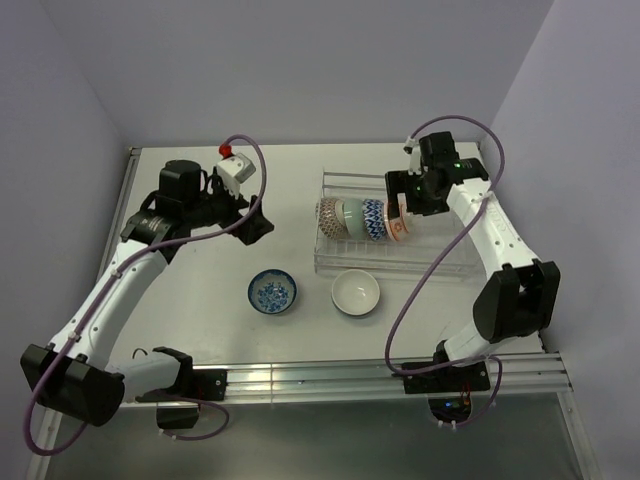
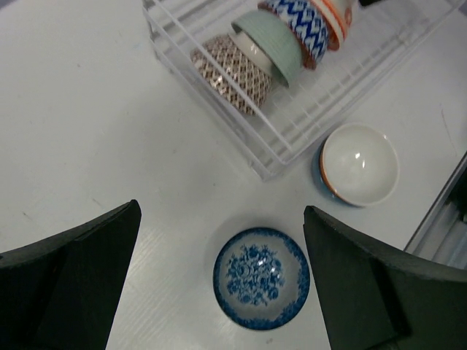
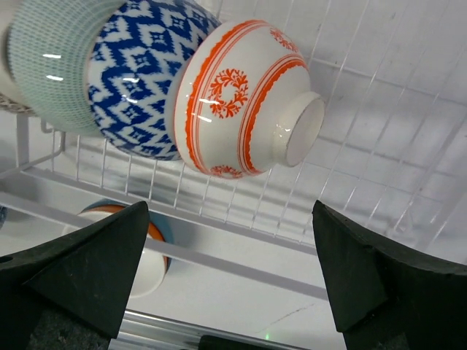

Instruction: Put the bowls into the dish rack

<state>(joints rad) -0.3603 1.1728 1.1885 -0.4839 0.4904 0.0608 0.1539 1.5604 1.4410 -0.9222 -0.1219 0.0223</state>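
I logged: orange-patterned bowl (image 3: 241, 102), glazed ceramic, glossy; dish rack (image 3: 241, 257) holding it, smooth pale wire, open wire base; table (image 2: 87, 131) beside the rack, matt, faintly scuffed.

In the left wrist view the dish rack (image 2: 350, 80) ran off the top and right edges, and the orange-red bowl (image 2: 332, 18) at its far end was cut by the top edge. In the right wrist view the pale green bowl (image 3: 51, 65) was clipped at the left edge, the blue-white bowl (image 3: 139, 80) at the top. The white bowl (image 3: 157, 264) just outside the rack showed only partly, behind a rack wire and one finger (image 3: 80, 270) of the right tool (image 3: 232, 219).
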